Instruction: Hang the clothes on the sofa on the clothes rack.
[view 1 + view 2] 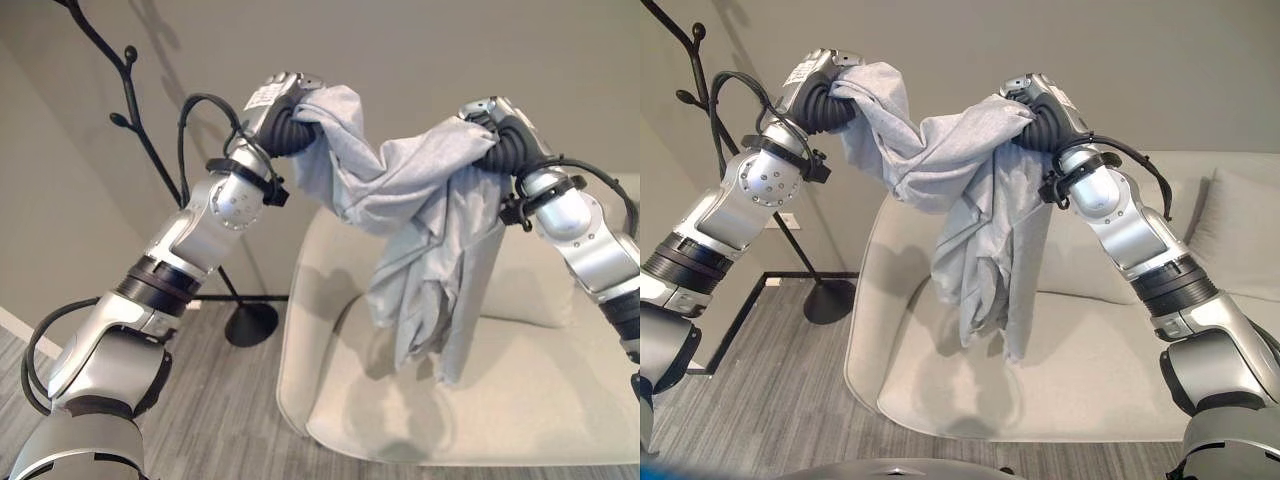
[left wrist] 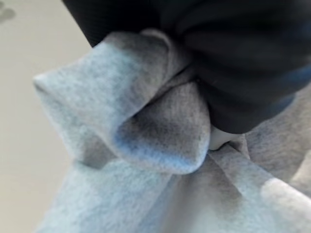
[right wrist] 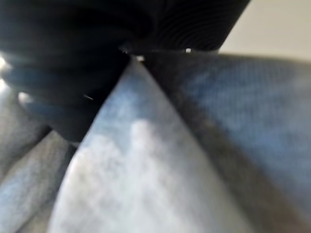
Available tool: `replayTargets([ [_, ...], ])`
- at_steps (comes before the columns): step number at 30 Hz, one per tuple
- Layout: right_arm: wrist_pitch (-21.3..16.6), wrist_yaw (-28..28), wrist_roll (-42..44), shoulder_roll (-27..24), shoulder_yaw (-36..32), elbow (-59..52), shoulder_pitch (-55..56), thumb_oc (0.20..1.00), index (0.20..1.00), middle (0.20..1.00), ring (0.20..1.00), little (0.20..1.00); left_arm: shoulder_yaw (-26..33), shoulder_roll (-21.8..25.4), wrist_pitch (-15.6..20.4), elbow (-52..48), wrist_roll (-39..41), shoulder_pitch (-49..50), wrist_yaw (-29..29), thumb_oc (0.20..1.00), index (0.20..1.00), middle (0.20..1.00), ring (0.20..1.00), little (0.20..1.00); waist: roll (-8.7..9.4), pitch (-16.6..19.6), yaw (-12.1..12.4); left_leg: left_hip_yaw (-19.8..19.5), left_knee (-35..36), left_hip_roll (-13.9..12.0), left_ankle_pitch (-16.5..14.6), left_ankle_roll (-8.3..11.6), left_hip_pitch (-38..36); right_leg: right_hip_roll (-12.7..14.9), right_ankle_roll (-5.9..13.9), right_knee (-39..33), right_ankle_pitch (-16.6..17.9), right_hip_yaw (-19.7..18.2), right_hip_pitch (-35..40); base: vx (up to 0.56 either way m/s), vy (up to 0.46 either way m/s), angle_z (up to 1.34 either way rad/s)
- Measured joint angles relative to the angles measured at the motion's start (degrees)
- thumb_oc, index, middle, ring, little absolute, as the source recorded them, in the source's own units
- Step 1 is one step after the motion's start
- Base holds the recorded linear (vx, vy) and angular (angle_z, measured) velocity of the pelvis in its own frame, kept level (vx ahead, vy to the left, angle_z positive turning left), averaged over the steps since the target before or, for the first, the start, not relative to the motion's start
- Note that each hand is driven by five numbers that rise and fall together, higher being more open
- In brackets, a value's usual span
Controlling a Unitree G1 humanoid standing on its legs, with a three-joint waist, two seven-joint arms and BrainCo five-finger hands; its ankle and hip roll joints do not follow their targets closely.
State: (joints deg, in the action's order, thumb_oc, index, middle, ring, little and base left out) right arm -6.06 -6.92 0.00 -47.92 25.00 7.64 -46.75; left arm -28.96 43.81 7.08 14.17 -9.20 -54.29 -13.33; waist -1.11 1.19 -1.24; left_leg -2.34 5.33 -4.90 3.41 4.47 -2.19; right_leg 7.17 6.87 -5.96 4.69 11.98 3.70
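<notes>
Holding light grey jersey garment [image 1: 420, 210] aloft, left robot hand [image 1: 285, 110] and right robot hand [image 1: 1035, 115] clenched in bunched cloth. Watch dangling tail: could snag on black branch-shaped coat rack [image 1: 130, 95] at 10 o'clock.

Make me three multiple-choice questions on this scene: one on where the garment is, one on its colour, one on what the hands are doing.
1. Where is the garment?
A. flat on the sofa
B. held up above the sofa
C. on the rack

2. What colour is it?
A. grey
B. red
C. black

3. What are the left hand and right hand doing?
A. both idle
B. one grips
C. both grip the cloth

Answers: B, it hangs between the raised hands, clear of the seat; A, the cloth is light grey; C, cloth bunches at each hand.
</notes>
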Motion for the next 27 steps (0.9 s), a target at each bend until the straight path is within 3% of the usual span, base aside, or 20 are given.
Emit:
replayTargets([
  [16, 0.47, 0.09, 0.07, -0.43, -2.23, -0.57, 1.56, 0.2, 0.2, 0.2, 0.2, 0.2, 0.01, 1.19, -0.13, -0.47, -0.04, 0.01, 0.1, 0.2, 0.2, 0.2, 0.2, 0.2, -0.3, -0.07, -0.12, 1.31, -0.05, -1.04, -0.22, 0.3, -0.3, -1.0, -0.44, -0.02, -0.21, -1.85, -0.62, -0.01, -0.016, -0.05],
  [19, 0.23, 0.01, 0.76, -1.11, -2.1, -0.09, 0.48, 0.2, 0.2, 0.2, 0.2, 0.2, -0.39, 1.47, -0.11, 0.88, -0.01, -1.84, 0.01, 0.2, 0.2, 0.2, 0.2, 0.2, 0.32, -1.61, 0.36, -0.22, -8.34, -0.83, -2.15, 1.64, 5.5, -0.9, -1.5, 1.26, -0.31, -3.05, -3.48, -0.11, 0.122, -0.11],
  [21, 0.31, -0.02, 1.26, -1.34, -2.07, 0.6, -0.4, 0.2, 0.2, 0.2, 0.2, 0.2, -0.46, 1.67, -0.08, 2.43, 0.02, -3.16, -0.04, 0.2, 0.2, 0.2, 0.2, 0.2, 2.46, -4.23, 0.22, -5.03, -18.99, 0.08, -4.12, 3.8, 11.51, 0.68, -2.85, 2.36, 0.24, -4.02, -5.02, 0.08, 0.276, -0.21],
  [22, 0.35, -0.06, 1.31, -1.29, -1.96, 0.69, -0.48, 0.2, 0.2, 0.2, 0.2, 0.2, -0.48, 2.0, -0.19, 2.89, 0.04, -3.47, -0.04, 0.2, 0.2, 0.2, 0.2, 0.2, 3.02, -5.23, 0.48, -5.21, -21.26, -1.08, -4.9, 2.87, 12.39, 0.88, -2.59, 2.46, 0.13, -4.35, -5.15, 0.15, 0.341, -0.21],
  [23, 0.44, -0.07, 1.32, -1.35, -2.0, 0.96, -0.18, 0.2, 0.2, 0.2, 0.2, 0.2, -1.26, 1.76, 0.0, 4.46, 0.1, -4.46, -0.2, 0.2, 0.2, 0.2, 0.2, 0.2, 3.66, -6.15, -0.72, -8.08, -21.74, -4.56, -5.82, 4.24, 14.11, 0.78, -1.75, 2.23, -0.13, -4.91, -5.21, 0.2, 0.396, -0.2],
  [24, 0.56, -0.23, 1.4, -0.81, -2.16, 1.29, -0.08, 0.2, 0.2, 0.2, 0.2, 0.2, -4.09, 2.04, -0.06, 7.6, 0.11, -8.11, -0.36, 0.2, 0.2, 0.2, 0.2, 0.2, 2.74, -5.89, -1.51, -9.86, -19.34, -9.39, -6.08, 5.06, 14.48, -0.36, -1.34, 2.79, -0.34, -5.16, -6.38, 0.12, 0.309, -0.24],
  [25, 0.5, -0.24, 1.56, -0.55, -2.13, 1.23, -0.39, 0.2, 0.2, 0.2, 0.2, 0.2, -3.97, 2.21, 0.08, 8.56, 0.13, -9.2, -0.59, 0.2, 0.2, 0.2, 0.2, 0.2, 3.29, -6.99, -1.69, -8.66, -16.31, -12.04, -5.97, 4.34, 13.36, 0.47, -1.44, 4.13, -0.35, -6.13, -7.04, 0.19, 0.488, -0.39],
  [26, 0.58, -0.37, 1.73, -2.08, -2.13, 1.27, -0.15, 0.2, 0.2, 0.2, 0.2, 0.2, -6.7, 1.48, 0.14, 10.99, 0.82, -11.83, -1.43, 0.2, 0.2, 0.2, 0.2, 0.2, 3.82, -7.66, -2.32, -9.35, -12.03, -14.6, -5.93, 6.07, 12.92, 1.53, -0.32, 4.67, -1.09, -8.94, -8.13, 0.12, 0.475, -0.37],
  [27, 0.55, -0.94, 1.78, -3.46, -2.15, 1.25, -0.29, 0.2, 0.2, 0.2, 0.2, 0.2, -8.42, 1.33, 0.27, 11.49, 1.76, -13.76, -1.49, 0.2, 0.2, 0.2, 0.2, 0.2, 3.07, -7.47, -2.37, -9.6, -8.07, -15.73, -5.91, 6.34, 13.08, 2.22, 0.98, 5.24, -0.99, -9.71, -9.34, 0.23, 0.717, -0.29],
])
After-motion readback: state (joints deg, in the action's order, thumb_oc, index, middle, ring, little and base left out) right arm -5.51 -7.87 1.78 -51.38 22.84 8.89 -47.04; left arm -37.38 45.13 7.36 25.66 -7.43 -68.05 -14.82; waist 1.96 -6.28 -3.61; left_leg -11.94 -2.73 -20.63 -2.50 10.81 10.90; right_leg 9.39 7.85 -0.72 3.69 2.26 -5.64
